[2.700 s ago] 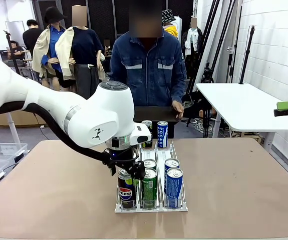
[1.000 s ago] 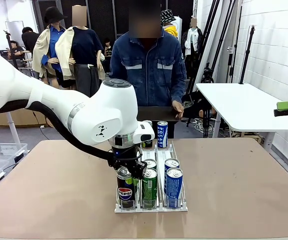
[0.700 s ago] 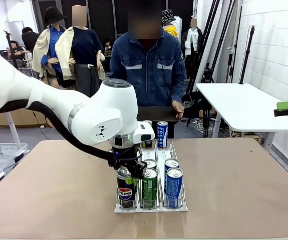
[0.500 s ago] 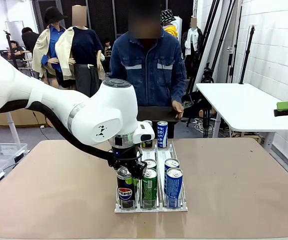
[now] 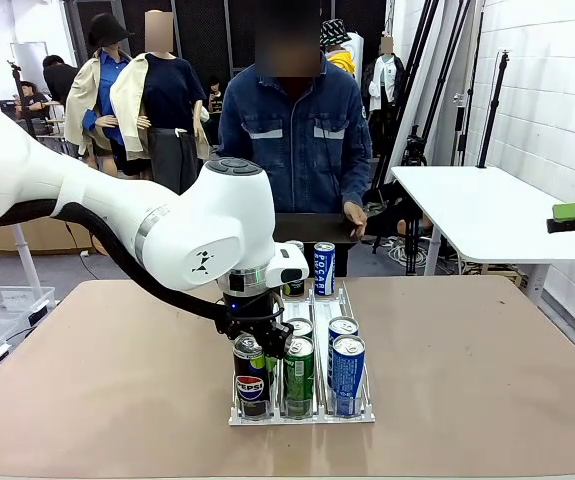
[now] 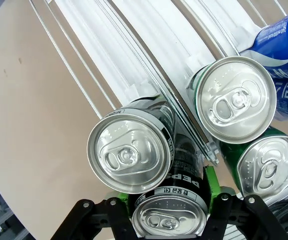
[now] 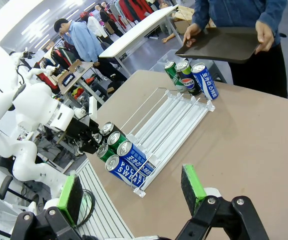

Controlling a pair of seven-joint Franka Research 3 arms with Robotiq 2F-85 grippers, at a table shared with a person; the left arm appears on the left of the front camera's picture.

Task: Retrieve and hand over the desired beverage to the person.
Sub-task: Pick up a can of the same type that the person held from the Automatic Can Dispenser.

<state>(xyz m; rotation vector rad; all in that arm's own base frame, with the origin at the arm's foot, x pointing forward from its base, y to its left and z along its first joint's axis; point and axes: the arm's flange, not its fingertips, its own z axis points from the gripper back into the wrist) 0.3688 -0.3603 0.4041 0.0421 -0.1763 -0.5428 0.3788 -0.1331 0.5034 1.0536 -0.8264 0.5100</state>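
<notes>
Big picture first: the brown worktop [image 5: 487, 380] is quiet, and the person [image 5: 307, 140] waits at 12 o'clock across it with a dark tray [image 5: 312, 228] held level at the far edge, one hand [image 5: 355, 215] on its rim. The left arm [image 5: 167, 235] sweeps in from 9 o'clock and hangs over the clear three-lane rack [image 5: 307, 419] in the middle of the worktop. What's changed? Very little. A few seconds back the wrist sat in nearly the same spot; it has since barely shifted, and through the last second nothing has stirred at all. The Pepsi can [image 5: 251, 380], the task's drink by the look of it, stands upright at the rack's 7 o'clock corner, base seemingly down in its lane, with a green can [image 5: 298, 375] touching or just beside it toward 3 o'clock and a blue Pocari can [image 5: 347, 375] beyond that. The left claw [image 5: 257, 342] is clamped on that Pepsi can near its top; the left wrist view shows green pads [image 6: 211, 182] pressed to either side of it, with a second black can [image 6: 131, 157] just behind in the same lane. So I'd say the grip is set and the lift hasn't started; the move ahead is straight up, clear of the lane walls and the neighbour, then out toward 12 o'clock and the tray. The right claw [image 7: 132, 189] hangs back well away, pads spread wide, carrying nothing.
</notes>
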